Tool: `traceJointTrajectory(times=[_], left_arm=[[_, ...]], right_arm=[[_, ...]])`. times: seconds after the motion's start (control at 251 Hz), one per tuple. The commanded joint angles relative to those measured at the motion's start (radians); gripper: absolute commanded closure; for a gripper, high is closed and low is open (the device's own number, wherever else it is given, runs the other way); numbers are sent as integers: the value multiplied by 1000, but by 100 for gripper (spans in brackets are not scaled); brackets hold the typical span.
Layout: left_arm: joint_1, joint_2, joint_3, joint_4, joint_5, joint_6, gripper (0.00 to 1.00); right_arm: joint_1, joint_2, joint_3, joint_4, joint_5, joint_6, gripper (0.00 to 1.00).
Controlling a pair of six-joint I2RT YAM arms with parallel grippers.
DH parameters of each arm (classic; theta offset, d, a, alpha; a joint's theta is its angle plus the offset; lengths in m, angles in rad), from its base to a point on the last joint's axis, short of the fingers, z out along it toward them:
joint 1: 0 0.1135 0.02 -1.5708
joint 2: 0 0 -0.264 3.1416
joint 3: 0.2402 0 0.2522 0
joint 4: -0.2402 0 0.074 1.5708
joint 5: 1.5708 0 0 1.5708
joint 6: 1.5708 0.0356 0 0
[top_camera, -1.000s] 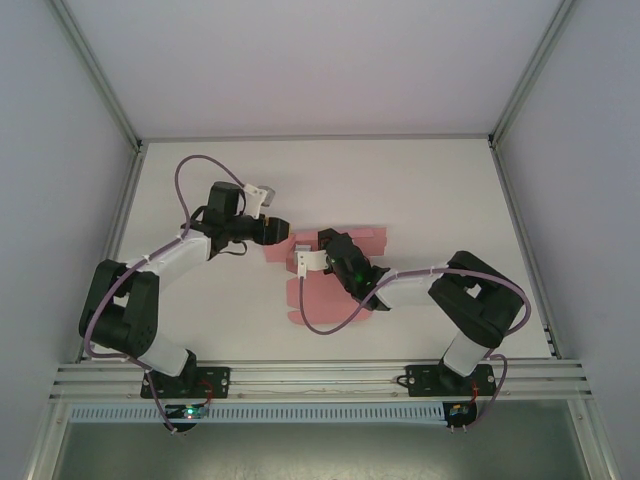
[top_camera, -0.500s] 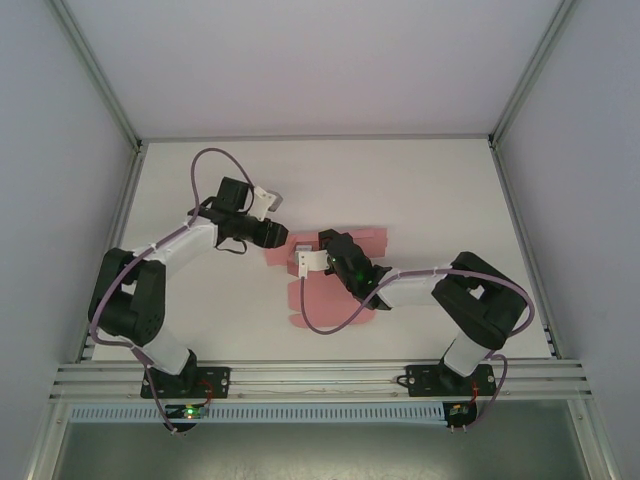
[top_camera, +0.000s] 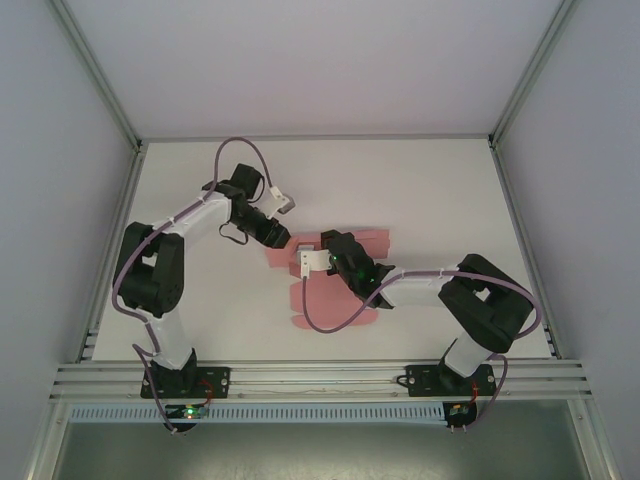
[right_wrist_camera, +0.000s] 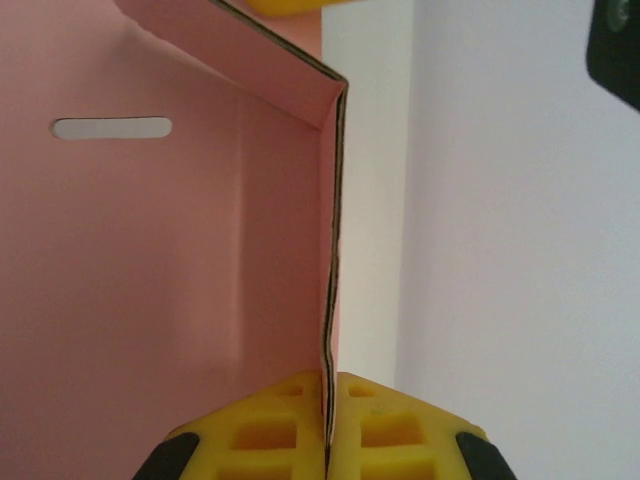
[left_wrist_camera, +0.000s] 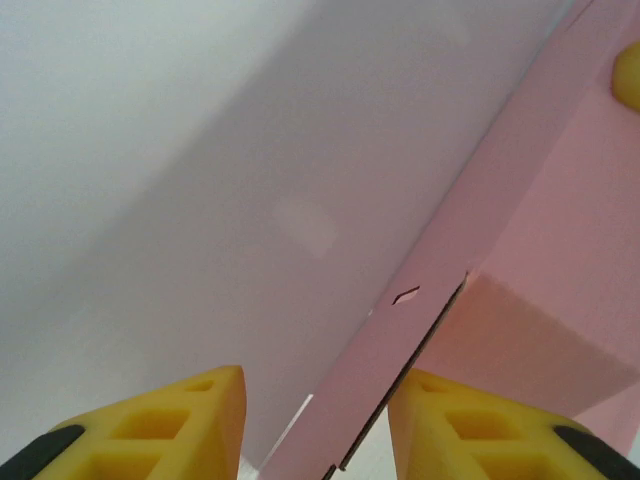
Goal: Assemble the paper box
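The paper box (top_camera: 322, 296) is a pink die-cut card sheet lying mid-table, with some panels folded upright. My right gripper (top_camera: 304, 262) is shut on a standing wall of the card; in the right wrist view the yellow fingers (right_wrist_camera: 260, 435) pinch that thin edge of the paper box (right_wrist_camera: 150, 270) at the right gripper (right_wrist_camera: 327, 385). My left gripper (top_camera: 284, 240) is at the sheet's upper left corner. In the left wrist view the left gripper (left_wrist_camera: 315, 388) straddles a raised flap of the paper box (left_wrist_camera: 560, 250); the flap lies against the right finger (left_wrist_camera: 470, 425), with a gap to the left finger.
The white table (top_camera: 420, 190) is ringed by grey walls and aluminium rails (top_camera: 320, 375) at the near edge. Purple cables (top_camera: 330, 325) loop from both arms over the sheet. Both arm bases sit at the near edge.
The left arm lowered its gripper onto the sheet's upper left flap, and its jaws narrowed around it. The right gripper and the card it holds stayed put.
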Motion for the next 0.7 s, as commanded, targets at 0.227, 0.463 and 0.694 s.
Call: traceJointTrajectory(times=[0.227, 0.463, 0.694], left_arm=[[-57, -88, -22, 22, -60, -85, 89], [-183, -151, 4, 103, -402, -521, 91], [-287, -228, -131, 345, -369, -822, 94]], right_arm=[[-10, 1, 46, -32, 47, 43, 100], [-5, 21, 78, -23, 60, 109, 100], [1, 6, 41, 31, 3, 155, 100]])
